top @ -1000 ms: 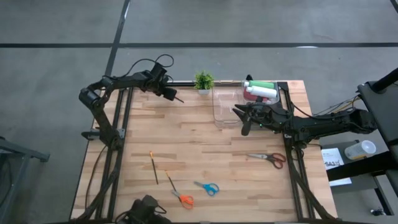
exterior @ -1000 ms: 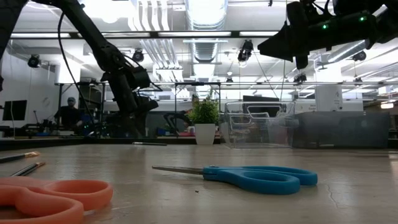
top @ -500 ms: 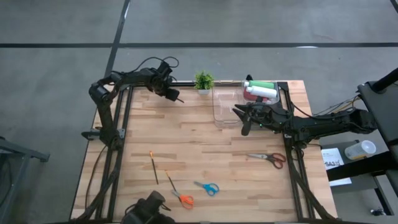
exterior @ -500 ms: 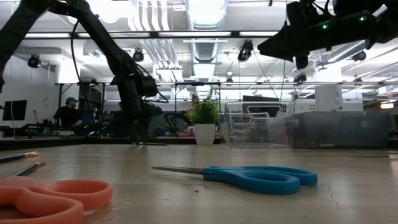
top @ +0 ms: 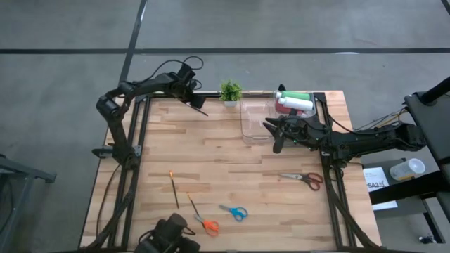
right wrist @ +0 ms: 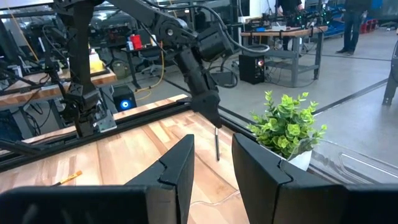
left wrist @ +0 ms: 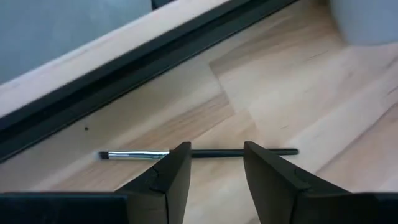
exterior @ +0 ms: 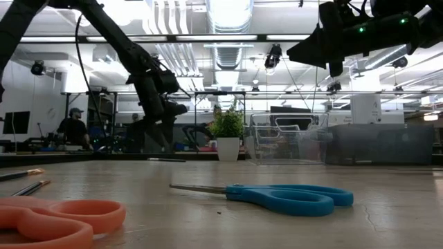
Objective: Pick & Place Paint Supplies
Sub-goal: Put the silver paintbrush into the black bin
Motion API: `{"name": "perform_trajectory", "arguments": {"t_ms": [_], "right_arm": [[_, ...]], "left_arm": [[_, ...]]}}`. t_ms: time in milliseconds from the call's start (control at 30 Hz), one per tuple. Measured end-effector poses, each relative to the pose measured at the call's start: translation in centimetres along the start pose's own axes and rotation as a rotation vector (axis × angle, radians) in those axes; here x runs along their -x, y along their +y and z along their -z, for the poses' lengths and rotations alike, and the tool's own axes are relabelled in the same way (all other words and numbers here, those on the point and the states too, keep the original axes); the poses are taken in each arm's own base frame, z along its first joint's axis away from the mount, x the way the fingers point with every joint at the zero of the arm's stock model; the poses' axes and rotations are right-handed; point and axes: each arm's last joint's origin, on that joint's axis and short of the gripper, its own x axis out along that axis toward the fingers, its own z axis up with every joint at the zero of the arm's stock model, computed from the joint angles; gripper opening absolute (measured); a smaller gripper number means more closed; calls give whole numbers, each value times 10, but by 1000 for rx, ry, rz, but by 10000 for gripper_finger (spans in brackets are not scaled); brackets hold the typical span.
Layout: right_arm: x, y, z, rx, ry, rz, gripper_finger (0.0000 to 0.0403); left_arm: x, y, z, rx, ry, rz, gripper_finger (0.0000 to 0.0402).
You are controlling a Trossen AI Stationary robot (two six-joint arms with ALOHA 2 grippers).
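Note:
A thin dark brush (left wrist: pixel 273 151) with a silver ferrule lies flat on the wood near the table's far edge; it also shows in the high view (top: pixel 202 111) and the right wrist view (right wrist: pixel 216 146). My left gripper (left wrist: pixel 217 155) hovers over it, open, with the brush lying crosswise beyond the fingertips, untouched. Green, pink-red and white squeeze bottles (top: pixel 294 100) lie at the far right corner. My right gripper (right wrist: pixel 212 149) is open and empty, held high beside the clear bin (top: pixel 256 119). Two more brushes (top: pixel 174 188) lie near the front left.
A small potted plant (top: pixel 230 91) stands at the far edge between the left gripper and the clear bin. Red scissors (top: pixel 306 180), blue scissors (top: pixel 235 212) and orange scissors (top: pixel 206 225) lie on the near half. The middle of the table is bare wood.
My left gripper dipped down close to the table beside the brush, then rose again and shifted a little toward the table's right. The brush on the table has stayed where it was.

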Motion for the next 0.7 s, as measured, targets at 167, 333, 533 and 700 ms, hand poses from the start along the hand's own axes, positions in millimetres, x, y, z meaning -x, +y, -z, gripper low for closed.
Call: {"name": "perform_trajectory", "arguments": {"t_ms": [167, 333, 533, 700], "right_arm": [[0, 0, 0, 0, 0, 0, 107], [0, 0, 0, 0, 0, 0, 107], [0, 0, 0, 0, 0, 1, 107], [0, 0, 0, 0, 0, 0, 107]], "left_arm": [[-15, 5, 0, -1, 29, -8, 155], [-32, 12, 5, 22, 89, -22, 155], [-36, 12, 12, 28, 165, -30, 155], [-35, 4, 17, 43, 206, -43, 155]]}}
